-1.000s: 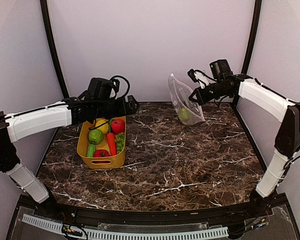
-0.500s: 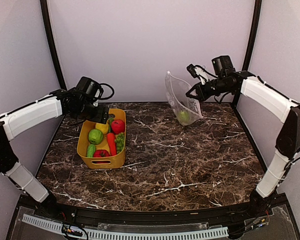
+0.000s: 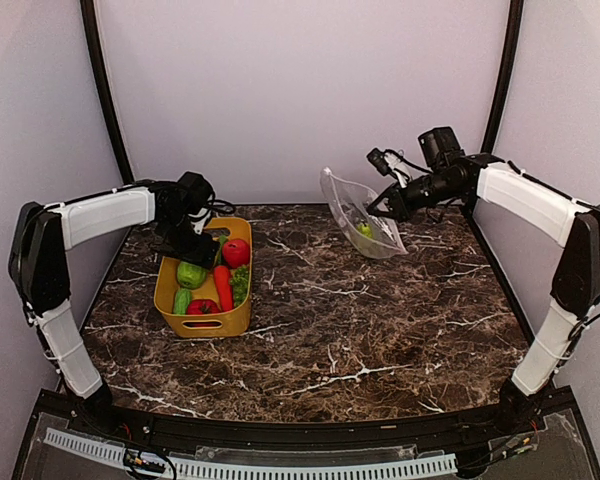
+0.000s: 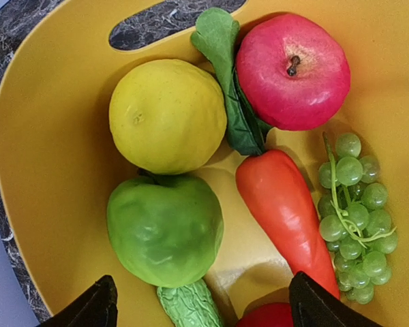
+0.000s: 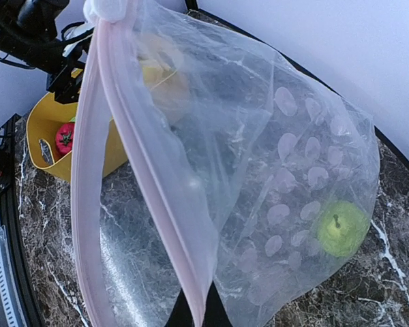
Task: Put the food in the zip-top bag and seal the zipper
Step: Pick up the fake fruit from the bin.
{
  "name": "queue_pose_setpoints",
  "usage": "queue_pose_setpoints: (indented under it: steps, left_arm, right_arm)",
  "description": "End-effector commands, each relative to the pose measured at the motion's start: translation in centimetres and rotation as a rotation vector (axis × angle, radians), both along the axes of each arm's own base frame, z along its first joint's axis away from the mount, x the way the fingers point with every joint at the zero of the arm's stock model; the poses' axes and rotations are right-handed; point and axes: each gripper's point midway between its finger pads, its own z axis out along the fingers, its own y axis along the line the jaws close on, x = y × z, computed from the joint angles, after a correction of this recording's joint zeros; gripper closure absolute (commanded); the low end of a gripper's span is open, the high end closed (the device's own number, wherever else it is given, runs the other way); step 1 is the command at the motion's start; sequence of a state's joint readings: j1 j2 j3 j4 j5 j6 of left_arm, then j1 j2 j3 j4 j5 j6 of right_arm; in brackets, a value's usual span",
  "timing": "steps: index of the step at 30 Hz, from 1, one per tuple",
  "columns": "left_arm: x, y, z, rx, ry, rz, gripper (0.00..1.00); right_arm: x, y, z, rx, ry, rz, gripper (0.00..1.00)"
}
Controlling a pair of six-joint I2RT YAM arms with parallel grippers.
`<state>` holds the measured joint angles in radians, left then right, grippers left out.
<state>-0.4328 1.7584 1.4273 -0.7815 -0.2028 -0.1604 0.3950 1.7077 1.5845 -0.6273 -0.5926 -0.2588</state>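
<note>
Your right gripper [image 3: 385, 203] pinched the bag [image 5: 259, 170] by its zipper [image 5: 143, 170], tilted over the bench [image 3: 380, 320] with one green fruit [image 5: 341, 227] inside, while your left gripper [image 4: 204, 303] hovered wide open and empty over the basket's [image 4: 48, 170] food [image 4: 167, 116] (that sagging mouth might deflect drops).

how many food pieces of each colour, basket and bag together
red: 2 (red apple, second red piece)
yellow: 1 (lemon)
orange-red: 1 (carrot)
green: 5 (green apple, cucumber, grapes, leaf, fruit in the zip-top bag)
total: 9
</note>
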Motion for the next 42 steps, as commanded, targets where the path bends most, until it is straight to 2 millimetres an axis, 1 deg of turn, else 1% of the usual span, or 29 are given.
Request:
queue_pose_setpoints:
  steps: [1,5,11,15,18,23,27,39,42]
  left_arm:
    - [-0.4,0.9,-0.8,0.074,0.078,-0.015,0.13]
    - [0.1,2.6,-1.2,0.185,0.077,0.013,0.14]
    - [0.5,3.5,-2.4,0.254,0.078,0.023,0.15]
    - [1.3,3.4,-3.0,0.258,0.059,0.034,0.15]
    - [1.6,3.1,-4.1,0.253,0.068,0.021,0.15]
    - [2.2,2.3,-5.6,0.228,0.073,0.015,0.15]
    - [2.4,2.1,-6.1,0.214,0.07,0.024,0.16]
    - [2.2,2.5,-5.7,0.228,0.065,0.035,0.32]
    - [1.9,2.3,-5.0,0.209,0.062,0.038,0.34]
  right_arm:
    - [-1.3,0.6,0.1,0.027,-0.005,0.049,1.0]
    - [-1.7,0.8,0.1,0.03,-0.01,0.058,1.0]
    - [-2.5,1.4,0.0,0.031,-0.011,0.077,1.0]
    - [-2.6,1.6,0.1,0.028,-0.014,0.079,1.0]
    - [-2.7,1.7,0.0,0.021,-0.021,0.084,1.0]
    - [-2.8,2.0,-0.7,0.005,-0.016,0.089,1.0]
    - [-2.9,2.3,-1.0,0.004,-0.009,0.098,1.0]
    - [-2.9,2.5,-1.7,-0.006,0.002,0.102,1.0]
    - [-2.8,2.6,-2.0,-0.01,0.008,0.098,1.0]
